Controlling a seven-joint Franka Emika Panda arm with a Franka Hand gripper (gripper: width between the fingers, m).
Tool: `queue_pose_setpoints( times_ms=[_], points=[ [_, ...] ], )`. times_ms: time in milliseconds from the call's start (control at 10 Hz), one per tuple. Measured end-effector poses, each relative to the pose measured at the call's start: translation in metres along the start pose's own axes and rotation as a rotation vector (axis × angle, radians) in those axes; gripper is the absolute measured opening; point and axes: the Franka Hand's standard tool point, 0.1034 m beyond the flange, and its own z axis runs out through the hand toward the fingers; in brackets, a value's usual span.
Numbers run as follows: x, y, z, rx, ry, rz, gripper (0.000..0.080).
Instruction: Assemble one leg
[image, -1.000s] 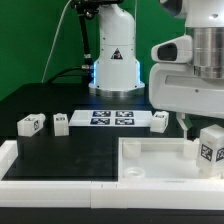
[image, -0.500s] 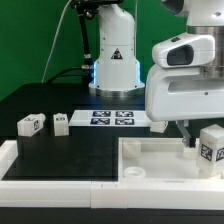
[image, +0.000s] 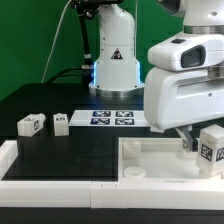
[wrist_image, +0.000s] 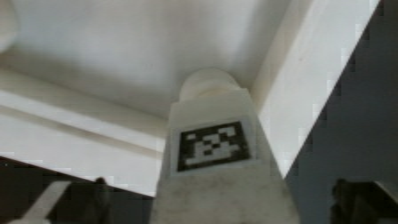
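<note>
The leg (image: 211, 143) is at the far end of the exterior view's right, partly cut by the picture's edge, and it stands on the white tabletop (image: 160, 172), or just at its far rim; we cannot tell which. In that view its long axis is about upright, and the face with the black-and-white tag looks toward the camera and a little to the exterior view's left. In the wrist view the long axis runs straight away from the camera toward the tabletop's white floor, the far end is rounded, and the tag is on the face turned to the camera. The gripper (wrist_image: 210, 206) is open wide: its two dark fingers (wrist_image: 54, 206) stand on both sides of the leg, each with a clear gap to it, so it has hold of nothing. The big white arm (image: 185, 85) hangs over the tabletop and hides what is behind it. The table (image: 80, 150) is black and flat. A second leg (image: 30, 124) and a third leg (image: 60, 123) lie on it at the exterior view's left, near each other, and the marker board (image: 112, 118) lies just beside them. A white rail (image: 10, 160) borders the table at the front left. Behind we see the robot base (image: 113, 60) and a green wall (image: 30, 40)
</note>
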Motion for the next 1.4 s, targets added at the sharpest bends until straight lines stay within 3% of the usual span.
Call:
queue_pose_setpoints(
  times_ms=[100,200,300,1400],
  points=[
    [0.0,-0.0001,0.0,0.001,0.0,0.013,0.0535],
    [0.0,-0.0002,0.0,0.001,0.0,0.034,0.0353],
    [0.0,-0.0001,0.0,0.001,0.0,0.034,0.029],
    [-0.0034,0.0032,0.0014,-0.007,0.02,1.487,0.0291]
  ],
)
